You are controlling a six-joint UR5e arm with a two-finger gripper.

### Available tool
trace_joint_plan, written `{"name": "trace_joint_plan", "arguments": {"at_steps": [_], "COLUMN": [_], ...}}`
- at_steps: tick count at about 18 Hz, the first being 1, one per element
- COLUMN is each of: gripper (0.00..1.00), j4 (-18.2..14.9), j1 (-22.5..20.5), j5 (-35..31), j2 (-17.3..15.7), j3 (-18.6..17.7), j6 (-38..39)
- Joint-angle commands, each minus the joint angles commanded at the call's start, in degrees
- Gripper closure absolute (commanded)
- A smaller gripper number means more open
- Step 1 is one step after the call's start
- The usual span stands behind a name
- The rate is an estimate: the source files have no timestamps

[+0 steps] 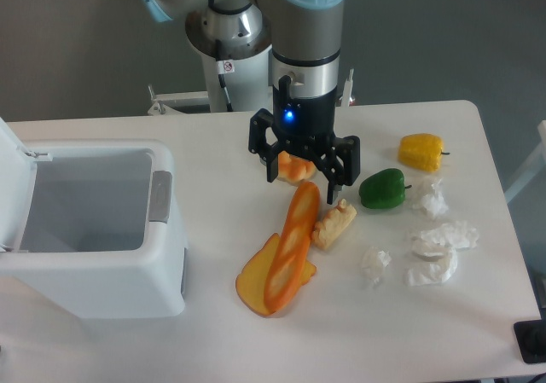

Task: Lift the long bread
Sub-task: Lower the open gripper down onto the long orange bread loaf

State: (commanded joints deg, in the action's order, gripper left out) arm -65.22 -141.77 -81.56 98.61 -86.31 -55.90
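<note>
The long bread (290,246) is a slim glossy orange baguette lying diagonally on the white table, its upper end pointing to the gripper and its lower part resting across a flat orange-yellow slab (250,286). My gripper (304,182) is open, pointing down over the bread's upper end. Its black fingers stand apart above that end, and nothing is held between them. I cannot tell how high the fingertips are above the table.
A small pale beige chunk (334,223) touches the bread's right side. An orange food item (294,171) sits under the gripper. A green pepper (382,188), a yellow pepper (421,151) and several crumpled white papers (442,239) lie to the right. An open white bin (85,229) stands at the left.
</note>
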Motion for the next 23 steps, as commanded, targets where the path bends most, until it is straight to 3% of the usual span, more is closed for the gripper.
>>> {"name": "trace_joint_plan", "arguments": {"at_steps": [19,23], "gripper": [0.00,0.00], "j4": [0.4,4.3], "j1": [0.7,1.2], "j5": [0.3,0.1], "j2": [1.1,1.9], "j3": [-0.1,-1.9], "j6": [0.3,0.7]}}
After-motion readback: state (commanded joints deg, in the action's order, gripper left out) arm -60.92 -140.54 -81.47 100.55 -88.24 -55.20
